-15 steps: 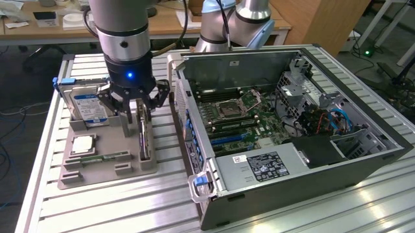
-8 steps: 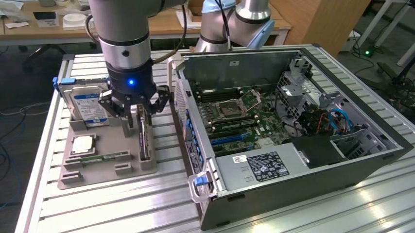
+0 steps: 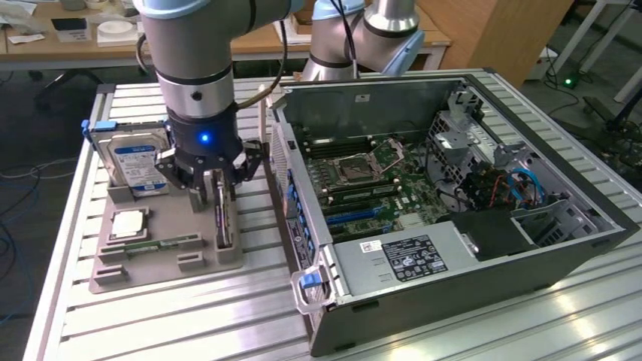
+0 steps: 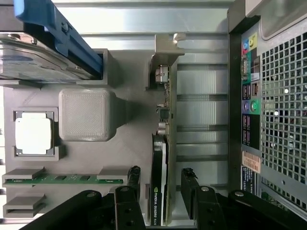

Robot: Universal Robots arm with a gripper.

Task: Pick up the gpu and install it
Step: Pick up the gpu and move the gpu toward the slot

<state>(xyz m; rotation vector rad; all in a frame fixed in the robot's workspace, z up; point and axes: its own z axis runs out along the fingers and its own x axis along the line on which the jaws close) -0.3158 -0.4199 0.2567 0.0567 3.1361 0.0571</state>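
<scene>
The gpu (image 3: 222,219) stands on its edge in a slot of the grey holder tray (image 3: 150,272), beside the open computer case (image 3: 452,188). In the wrist view the gpu (image 4: 163,120) is a thin card with a black cooler and a pale metal bracket at its far end. My gripper (image 3: 222,197) is lowered over the card and open. Its black fingers (image 4: 134,176) straddle the card, one on each side, with a small gap between each finger and the card. The motherboard (image 3: 351,214) lies exposed inside the case.
On the same tray stand a silver hard drive (image 3: 135,162) with a blue-white label, a square processor (image 3: 128,224) and a narrow green memory strip (image 3: 150,247). The case's rear panel (image 4: 268,96) is close beside the card. A second arm's base rises behind the case.
</scene>
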